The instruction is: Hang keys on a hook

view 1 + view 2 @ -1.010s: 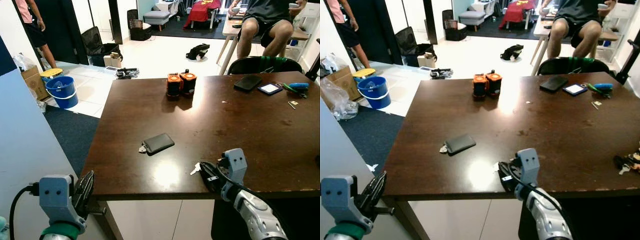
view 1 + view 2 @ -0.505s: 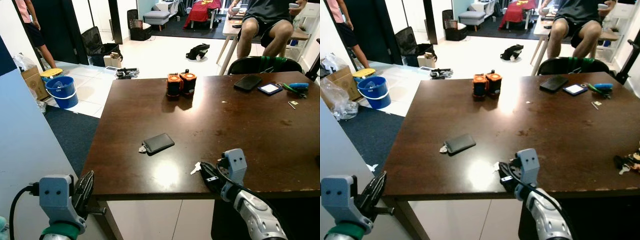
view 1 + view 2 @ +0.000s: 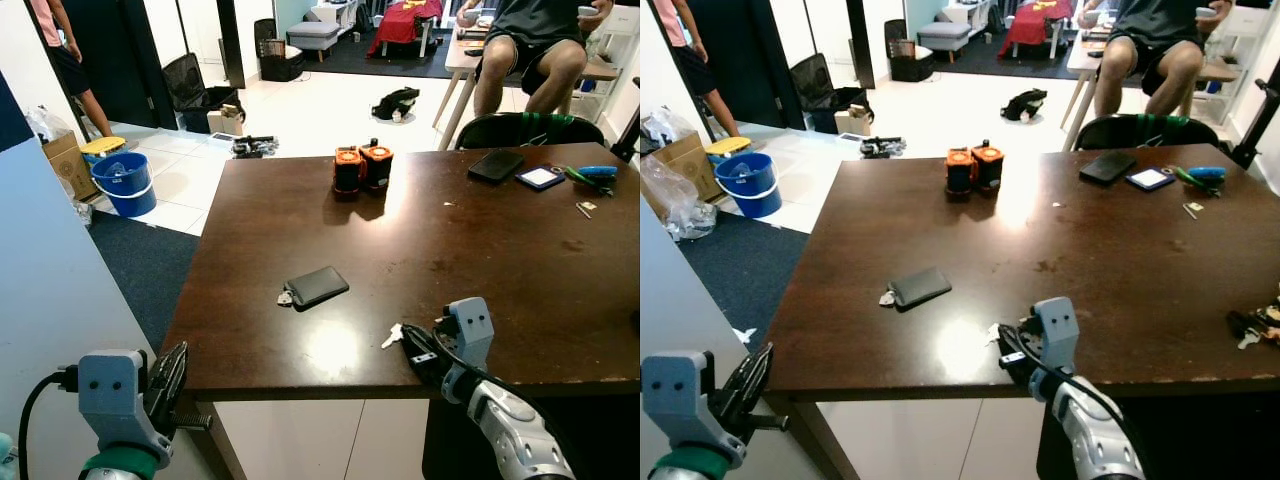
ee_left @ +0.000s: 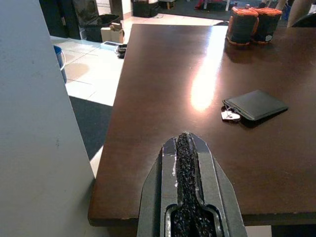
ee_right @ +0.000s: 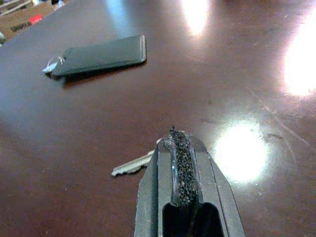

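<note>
Held well above the near left corner of the surface (image 3: 300, 230), left claw (image 3: 168, 378) pressed shut and holding nothing. Lying flat near the front edge, key (image 5: 132, 167) touching the tip of the right claw (image 5: 178, 163), blade sticking out sideways. Right claw pinched narrow, in the same place as before.

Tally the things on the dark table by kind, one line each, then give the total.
Orange-and-black canisters: 2
Black flat cases: 2, near one, far one
Key at the right gripper: 1
Blue-framed device: 1
Blue-handled tool: 1
Small key by the blue-handled tool: 1
Bunch of keys at the right edge: 1
Total: 9
</note>
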`<state>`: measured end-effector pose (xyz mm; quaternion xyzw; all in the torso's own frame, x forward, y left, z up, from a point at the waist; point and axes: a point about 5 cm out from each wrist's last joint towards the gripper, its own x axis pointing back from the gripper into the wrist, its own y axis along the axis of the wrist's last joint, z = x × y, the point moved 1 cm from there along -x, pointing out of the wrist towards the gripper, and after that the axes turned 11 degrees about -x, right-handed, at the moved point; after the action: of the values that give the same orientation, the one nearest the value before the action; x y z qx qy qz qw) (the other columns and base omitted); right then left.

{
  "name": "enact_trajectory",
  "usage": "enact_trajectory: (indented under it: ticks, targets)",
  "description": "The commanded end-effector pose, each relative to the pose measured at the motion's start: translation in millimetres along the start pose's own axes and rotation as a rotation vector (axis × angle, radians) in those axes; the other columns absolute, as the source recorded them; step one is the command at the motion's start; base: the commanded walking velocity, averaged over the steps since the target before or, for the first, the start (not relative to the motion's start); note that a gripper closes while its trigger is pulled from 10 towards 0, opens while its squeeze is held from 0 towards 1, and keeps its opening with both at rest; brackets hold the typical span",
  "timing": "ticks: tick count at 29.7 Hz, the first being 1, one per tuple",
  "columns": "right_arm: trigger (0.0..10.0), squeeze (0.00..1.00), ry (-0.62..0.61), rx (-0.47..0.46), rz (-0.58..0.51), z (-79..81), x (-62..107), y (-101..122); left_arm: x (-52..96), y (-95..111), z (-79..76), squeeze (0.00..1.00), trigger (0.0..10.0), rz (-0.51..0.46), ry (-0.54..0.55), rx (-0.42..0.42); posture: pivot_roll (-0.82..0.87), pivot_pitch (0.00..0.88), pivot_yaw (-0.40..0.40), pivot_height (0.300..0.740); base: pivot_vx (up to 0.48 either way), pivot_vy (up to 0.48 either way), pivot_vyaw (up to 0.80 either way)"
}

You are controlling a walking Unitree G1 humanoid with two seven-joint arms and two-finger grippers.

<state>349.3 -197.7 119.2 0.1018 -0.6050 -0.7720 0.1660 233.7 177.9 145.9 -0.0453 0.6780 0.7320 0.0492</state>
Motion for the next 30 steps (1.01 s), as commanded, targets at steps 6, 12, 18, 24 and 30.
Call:
enact_trajectory:
  ticks: [6, 12, 18, 24, 30]
  targets:
    - [0.0, 0.0, 0.007, -0.062, -0.199, 4.4, -9.9, 44.7, 2.1, -2.4, 3.6, 0.0, 10.0, 0.016, 0.012, -0.006, -0.04, 0.073, 0.158, 0.74, 0.0, 0.0, 0.0]
    - [0.0, 0.0, 0.019, -0.069, -0.231, 8.3, -12.4, 53.6, 2.1, -2.2, 3.5, 0.0, 10.0, 0.016, 0.012, -0.007, -0.04, 0.073, 0.158, 0.74, 0.0, 0.0, 0.0]
    - [8.5, 0.0, 0.033, 0.012, -0.078, 9.6, -12.4, 29.4, 2.4, -2.4, 3.4, 0.0, 10.0, 0.018, 0.01, -0.008, -0.04, 0.073, 0.158, 0.74, 0.0, 0.0, 0.0]
    - [10.0, 0.4, 0.011, 0.021, 0.009, 6.0, -7.3, 6.5, 3.1, -3.1, 2.7, 0.0, 10.0, 0.021, 0.009, -0.006, -0.04, 0.073, 0.158, 0.74, 0.0, 0.0, 0.0]
    - [10.0, 0.46, -0.011, 0.017, 0.03, 2.5, -2.7, -0.9, 4.3, -3.3, 2.7, 0.0, 10.0, 0.023, 0.01, -0.005, -0.04, 0.075, 0.156, 0.74, 0.0, 0.0, 0.0]
